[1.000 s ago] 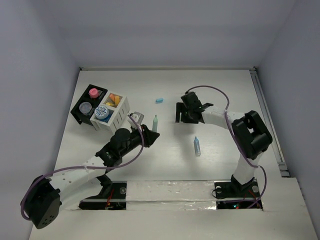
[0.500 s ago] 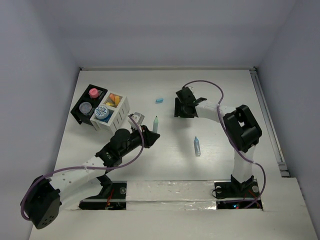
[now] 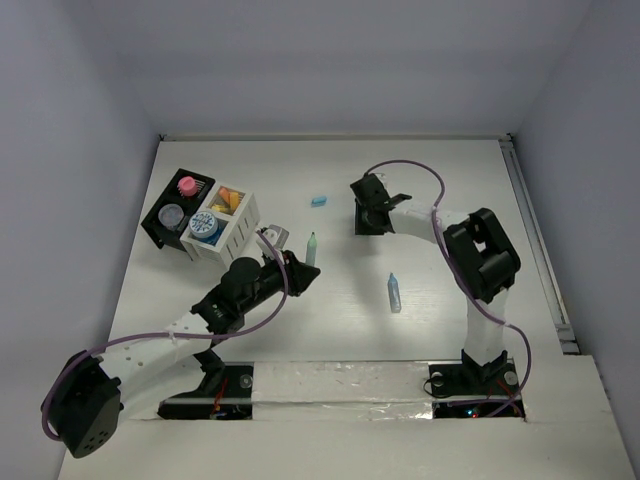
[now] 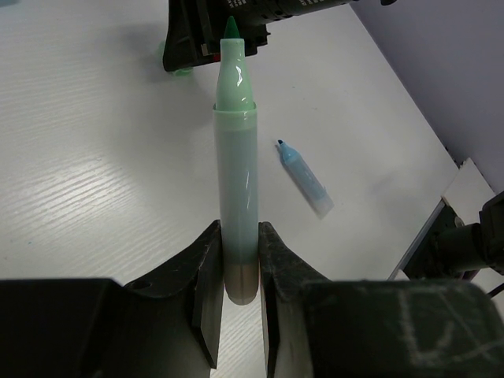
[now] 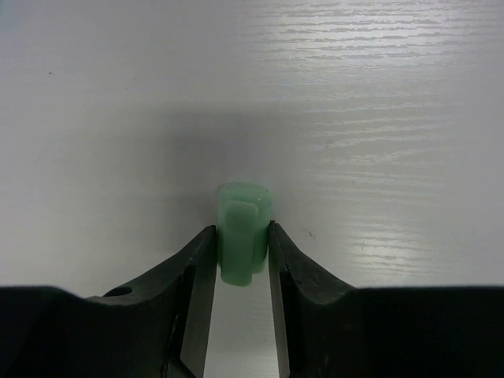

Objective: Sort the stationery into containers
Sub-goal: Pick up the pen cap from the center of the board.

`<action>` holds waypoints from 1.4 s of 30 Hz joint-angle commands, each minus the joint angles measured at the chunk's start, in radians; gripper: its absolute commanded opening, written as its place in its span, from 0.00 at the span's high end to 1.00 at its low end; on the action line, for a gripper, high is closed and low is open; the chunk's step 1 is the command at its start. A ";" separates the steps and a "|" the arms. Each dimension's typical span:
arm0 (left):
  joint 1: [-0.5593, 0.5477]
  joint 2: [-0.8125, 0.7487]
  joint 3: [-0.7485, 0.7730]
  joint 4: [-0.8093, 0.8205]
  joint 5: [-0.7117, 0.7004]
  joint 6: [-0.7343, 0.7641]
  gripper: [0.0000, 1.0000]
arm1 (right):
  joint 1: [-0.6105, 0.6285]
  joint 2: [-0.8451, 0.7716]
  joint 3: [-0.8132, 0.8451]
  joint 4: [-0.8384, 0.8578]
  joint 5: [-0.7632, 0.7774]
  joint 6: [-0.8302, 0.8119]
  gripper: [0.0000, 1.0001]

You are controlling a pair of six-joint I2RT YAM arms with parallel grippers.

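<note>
My left gripper (image 4: pixel 238 236) is shut on the lower end of an uncapped pale green marker (image 4: pixel 236 181), which points away from me over the table. From above, that green marker (image 3: pixel 311 247) sticks out beyond the left gripper (image 3: pixel 296 268). My right gripper (image 5: pixel 242 236) is low on the table with both jaws against a small green cap (image 5: pixel 245 206). In the top view the right gripper (image 3: pixel 365 222) hides the cap. A blue marker (image 3: pixel 394 292) lies loose mid-table. The black tray (image 3: pixel 152 225) and the white box (image 3: pixel 236 232) stand at the far left.
A small blue cap (image 3: pixel 319 200) lies beyond the middle of the table. The tray holds a pink piece (image 3: pixel 186 185) and a grey-lidded tub (image 3: pixel 171 214). The white box holds orange and yellow sticks (image 3: pixel 227 199) and a blue-lidded tub (image 3: pixel 204 226).
The right gripper has swung a little toward the far left and its jaws have closed in on the green cap. The left arm and its marker have not moved.
</note>
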 commanded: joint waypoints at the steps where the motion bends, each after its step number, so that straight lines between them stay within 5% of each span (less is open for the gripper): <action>1: -0.001 -0.004 -0.002 0.062 0.017 -0.008 1.00 | -0.001 0.024 0.038 -0.005 0.018 -0.007 0.65; 5: -0.001 -0.002 -0.001 0.059 0.020 -0.013 1.00 | -0.001 0.045 0.068 -0.021 0.024 -0.015 0.55; 11: -0.001 -0.005 0.001 0.056 0.019 -0.019 1.00 | -0.001 0.067 0.084 -0.025 0.026 -0.030 0.57; 17: -0.001 0.015 -0.002 0.080 0.043 -0.025 1.00 | -0.001 0.030 0.048 0.059 -0.009 -0.038 0.91; 29: -0.001 0.211 0.071 0.226 0.124 -0.086 1.00 | 0.035 -0.484 -0.251 0.524 -0.300 0.128 0.92; 42: -0.019 0.334 0.183 0.255 0.082 -0.102 1.00 | 0.150 -0.571 -0.340 0.658 -0.290 0.222 0.91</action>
